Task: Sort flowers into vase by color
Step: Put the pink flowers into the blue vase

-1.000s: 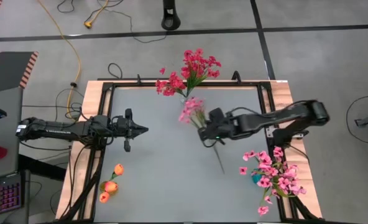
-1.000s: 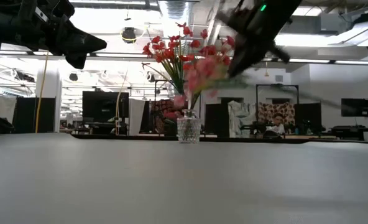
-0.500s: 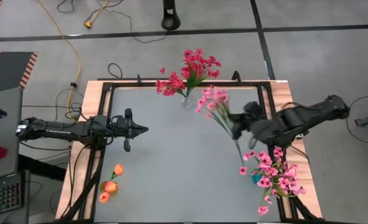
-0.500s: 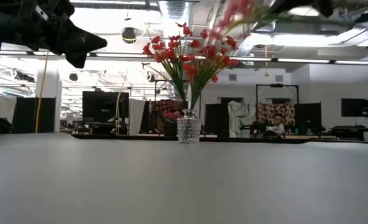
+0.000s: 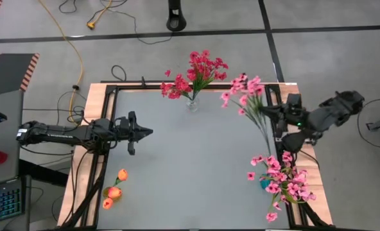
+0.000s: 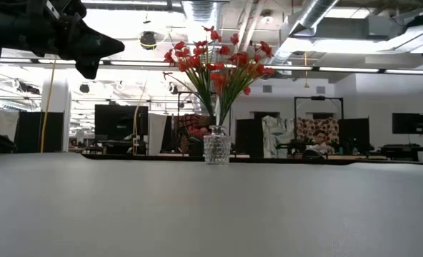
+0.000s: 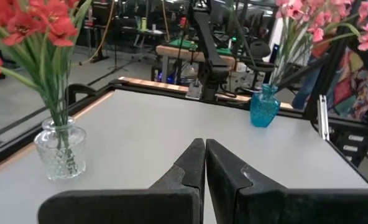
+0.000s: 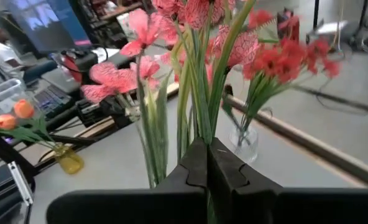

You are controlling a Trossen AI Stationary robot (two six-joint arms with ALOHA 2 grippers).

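Pink spray (image 5: 244, 93) rides clamped in the right gripper (image 5: 273, 112), off to the side of the clear vase (image 5: 191, 102) that already holds the red flowers (image 5: 199, 70); the blue vase (image 5: 264, 184) holds more pink. From table height only the red bunch shows. Left gripper (image 7: 204, 163) waits, fingers pressed together (holding nothing). Right wrist: stems (image 8: 196, 99) pinched; orange buds (image 8: 10, 115) already stand in a yellow vase (image 8: 67, 158). Judging by this, sorting is nearly done.

table top (image 5: 177, 154): smooth matt grey sheet, edged in pale wood (image 5: 94, 102) with a black metal frame. clear vase (image 6: 216, 149): cut, faceted glass, glossy. blue vase (image 7: 264, 107): glossy, translucent glass. yellow vase (image 8: 68, 159): translucent and glossy. gripper fingers (image 7: 199, 168): matt black plastic. pink petals (image 8: 109, 74): veined, cloth-like, matt.
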